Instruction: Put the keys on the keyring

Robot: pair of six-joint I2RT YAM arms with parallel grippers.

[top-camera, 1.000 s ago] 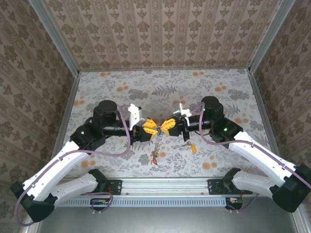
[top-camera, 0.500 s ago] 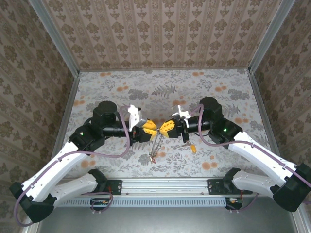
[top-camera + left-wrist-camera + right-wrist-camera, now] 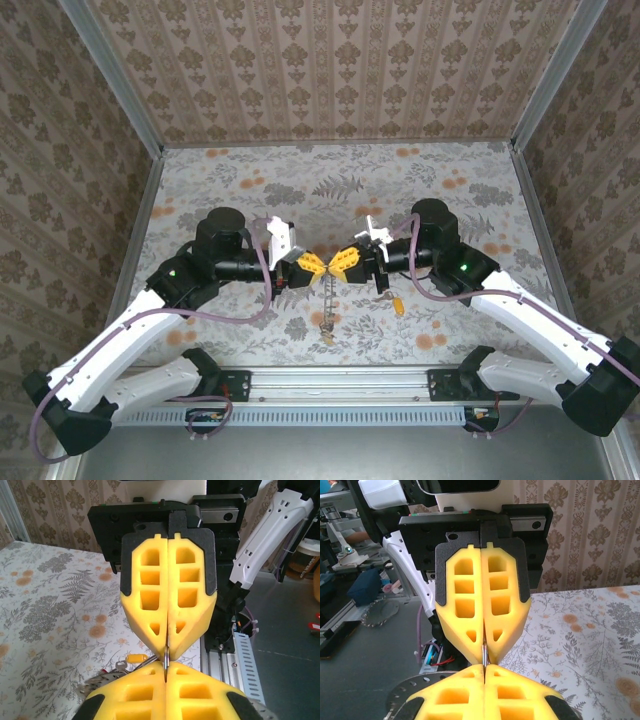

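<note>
Over the middle of the table my left gripper (image 3: 317,266) and right gripper (image 3: 339,263) meet tip to tip, both shut on the keyring (image 3: 326,290). It hangs below them as a thin dark chain-like loop. A small key (image 3: 323,325) dangles at its lower end. In the left wrist view a sliver of the keyring (image 3: 165,657) is pinched between my left gripper (image 3: 165,669) and the right arm's fingers (image 3: 150,630) above. The right wrist view has the same metal edge (image 3: 483,655) just above my right gripper (image 3: 484,667). A yellow-tagged key (image 3: 398,305) lies on the table.
The yellow-tagged key (image 3: 136,657) lies on the flowered tablecloth (image 3: 330,190) under the right arm. Patterned walls close in the back and sides. A metal rail (image 3: 340,382) runs along the near edge.
My left gripper has shut on the keyring. The hanging loop has straightened and shifted slightly right.
</note>
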